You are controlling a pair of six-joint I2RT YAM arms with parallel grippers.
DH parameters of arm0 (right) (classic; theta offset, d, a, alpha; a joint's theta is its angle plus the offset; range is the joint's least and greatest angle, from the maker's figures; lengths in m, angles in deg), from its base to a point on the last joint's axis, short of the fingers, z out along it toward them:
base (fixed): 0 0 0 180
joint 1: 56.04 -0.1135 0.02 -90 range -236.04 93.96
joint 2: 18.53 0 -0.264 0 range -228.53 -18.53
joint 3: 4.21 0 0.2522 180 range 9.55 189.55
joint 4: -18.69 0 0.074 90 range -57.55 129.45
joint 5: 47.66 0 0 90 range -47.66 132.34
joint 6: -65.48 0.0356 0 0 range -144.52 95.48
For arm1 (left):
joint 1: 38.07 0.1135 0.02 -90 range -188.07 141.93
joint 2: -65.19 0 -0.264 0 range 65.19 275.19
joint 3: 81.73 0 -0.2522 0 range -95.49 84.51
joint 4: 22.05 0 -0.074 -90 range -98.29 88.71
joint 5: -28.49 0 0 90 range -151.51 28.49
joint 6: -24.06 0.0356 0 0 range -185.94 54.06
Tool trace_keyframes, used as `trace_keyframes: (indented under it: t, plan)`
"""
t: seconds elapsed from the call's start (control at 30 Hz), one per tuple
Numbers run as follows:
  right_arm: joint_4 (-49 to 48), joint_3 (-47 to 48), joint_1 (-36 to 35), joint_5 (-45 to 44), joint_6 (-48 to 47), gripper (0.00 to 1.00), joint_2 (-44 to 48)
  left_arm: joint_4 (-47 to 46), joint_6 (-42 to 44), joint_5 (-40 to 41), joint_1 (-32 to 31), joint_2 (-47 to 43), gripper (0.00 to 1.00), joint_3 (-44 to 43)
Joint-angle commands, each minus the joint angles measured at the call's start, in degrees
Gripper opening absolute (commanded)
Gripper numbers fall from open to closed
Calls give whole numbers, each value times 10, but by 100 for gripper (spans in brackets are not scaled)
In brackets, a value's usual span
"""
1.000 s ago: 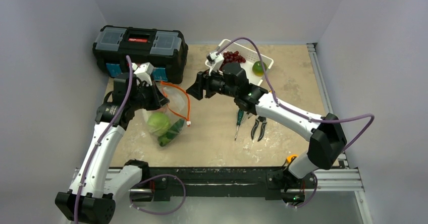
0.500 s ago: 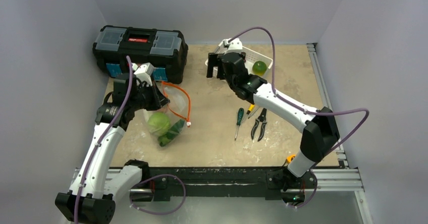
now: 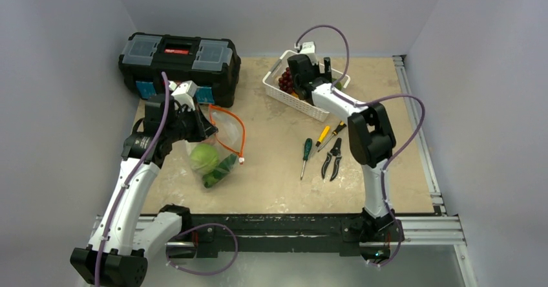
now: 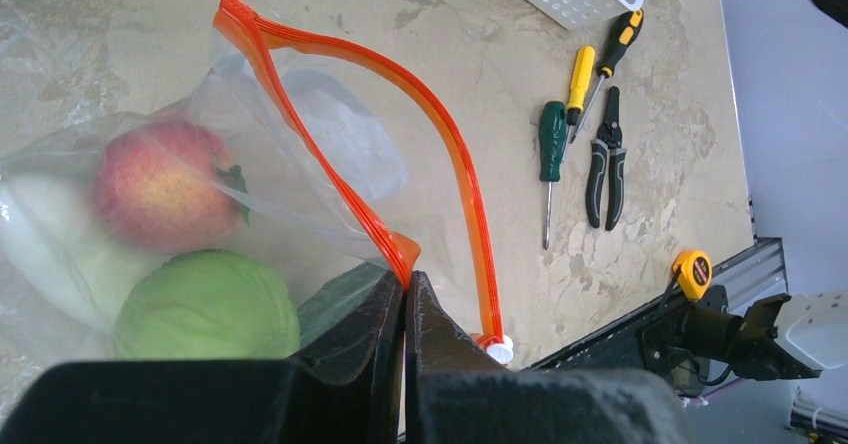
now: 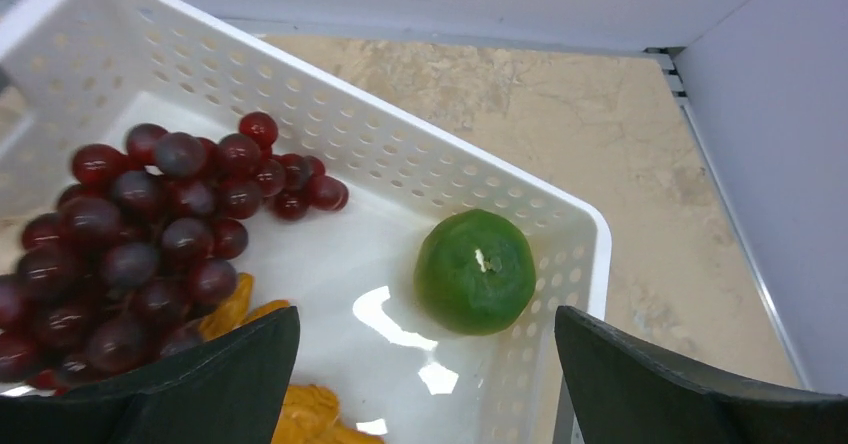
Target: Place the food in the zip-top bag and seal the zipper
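Left hand: your left hand (image 4: 405, 286) has its fingers pressed together, clamped on the zipper (image 4: 400, 76) where the orange-red strip folds.
Right hand: your right hand (image 5: 425, 316) has its fingers wide apart, above the basket (image 5: 400, 140) at the far side of the worktop (image 3: 278, 183). I cannot tell how high it hangs.
Zip-top bag: the zip-top bag (image 3: 223, 141) lies on the worktop just in front of the toolbox (image 3: 178, 55), at your left arm. Its mouth gapes, with the two halves of the strip parted in a loop.
Slider: the white slider (image 4: 497, 345) sits at the near end of the strip.
Food in bag: the peach (image 4: 155, 184), the cabbage (image 4: 205, 309), the white oblong vegetable (image 4: 40, 254) and the cucumber (image 3: 220, 170) are inside the bag. The peach and the cabbage lie just beside each other.
Food in basket: a green round fruit (image 5: 475, 272) lies apart from the rest near one corner. The dark red grapes (image 5: 150, 234) are heaped at the other side, with orange pieces (image 5: 290, 404) next to them.
Tools: a green-handled screwdriver (image 4: 550, 154), a yellow-handled screwdriver (image 4: 580, 69), a black-and-yellow screwdriver (image 4: 615, 49) and pliers (image 4: 605, 169) lie grouped in front of the basket, to the right of the bag, clear of both.
Edge: a tape measure (image 4: 692, 272) sits by the near rail.
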Motion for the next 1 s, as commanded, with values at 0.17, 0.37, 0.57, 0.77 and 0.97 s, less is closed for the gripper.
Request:
trace_keyframes:
  t: [0.17,0.37,0.57,0.77,0.97]
  plan:
    - [-71,94,19,-115,-195,99,-119,-25,7,-21,1,-1,0,1]
    - [-100,101,39,-136,-222,99,-154,-25,7,-23,1,4,0,1]
    - [-116,109,55,-134,-233,99,-185,-26,6,-24,2,7,0,1]
    - [-113,112,57,-115,-227,98,-201,-27,6,-24,2,7,0,1]
    - [-91,101,57,-100,-188,95,-204,-26,6,-24,2,7,0,1]
